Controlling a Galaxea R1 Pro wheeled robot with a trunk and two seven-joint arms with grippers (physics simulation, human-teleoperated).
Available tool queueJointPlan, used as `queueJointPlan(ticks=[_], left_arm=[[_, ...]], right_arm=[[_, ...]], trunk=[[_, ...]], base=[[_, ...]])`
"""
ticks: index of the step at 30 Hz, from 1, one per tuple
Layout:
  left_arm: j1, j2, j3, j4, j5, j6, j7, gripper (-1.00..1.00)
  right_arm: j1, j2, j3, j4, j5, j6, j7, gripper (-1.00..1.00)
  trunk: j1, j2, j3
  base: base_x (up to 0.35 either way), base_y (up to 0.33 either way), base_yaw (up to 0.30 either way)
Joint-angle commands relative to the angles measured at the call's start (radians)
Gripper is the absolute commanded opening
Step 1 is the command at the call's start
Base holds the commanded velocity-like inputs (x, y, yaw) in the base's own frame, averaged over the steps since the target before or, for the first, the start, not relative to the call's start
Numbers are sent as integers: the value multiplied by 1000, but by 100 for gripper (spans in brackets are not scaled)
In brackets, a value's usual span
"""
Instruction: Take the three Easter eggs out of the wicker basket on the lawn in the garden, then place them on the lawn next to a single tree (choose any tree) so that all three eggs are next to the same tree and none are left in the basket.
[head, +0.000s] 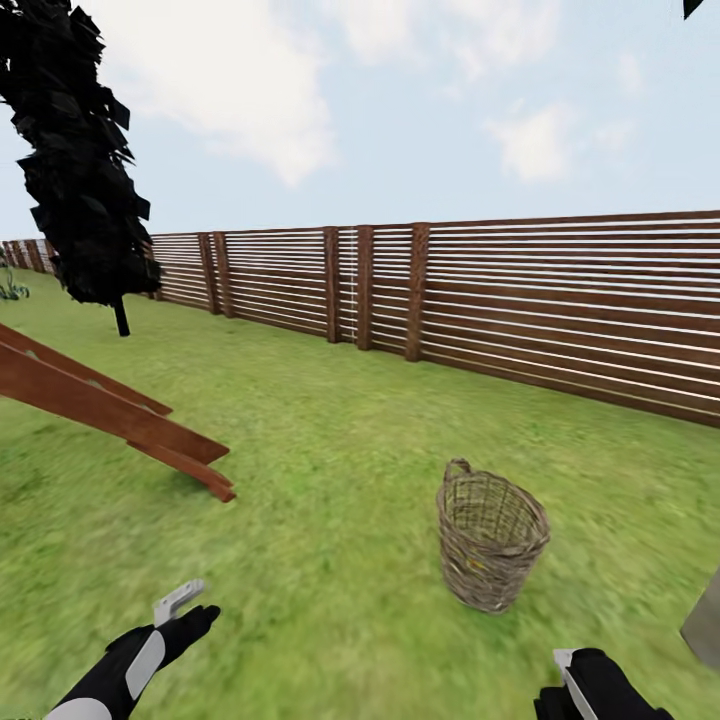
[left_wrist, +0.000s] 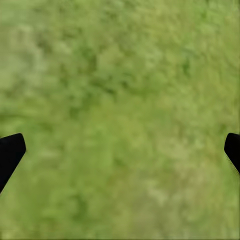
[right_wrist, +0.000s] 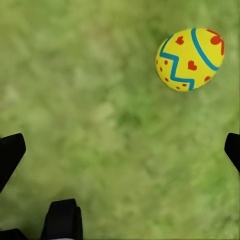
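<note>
The brown wicker basket stands upright on the lawn, ahead and right of centre; its inside shows through the open top. One yellow Easter egg with blue zigzags and red hearts lies on the grass, off to one side of my right gripper. That gripper is open and holds nothing. My right gripper sits low at the frame's bottom right, nearer me than the basket. My left gripper hangs open over bare grass at the bottom left. A pale grey-beige shape at the right edge may be the tree's trunk; too little shows to tell.
Slanted red-brown planks jut in from the left. A near-black conifer stands at the far left by the brown slat fence, which runs across the back. Open grass lies between me and the basket.
</note>
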Motion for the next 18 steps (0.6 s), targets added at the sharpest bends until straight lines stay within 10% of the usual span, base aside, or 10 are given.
queueJointPlan(ticks=[1,18], left_arm=[[-1,-1,7,-1,4,7,-4,100],[-1,-2,7,-1,4,7,-4,100]], right_arm=[[0,0,-3,-2,6,5,3,100],[0,-1,-6,-2,4,5,3,100]], trunk=[[0,0,-1],[0,0,-1]], base=[[327,0,291],[328,0,165]])
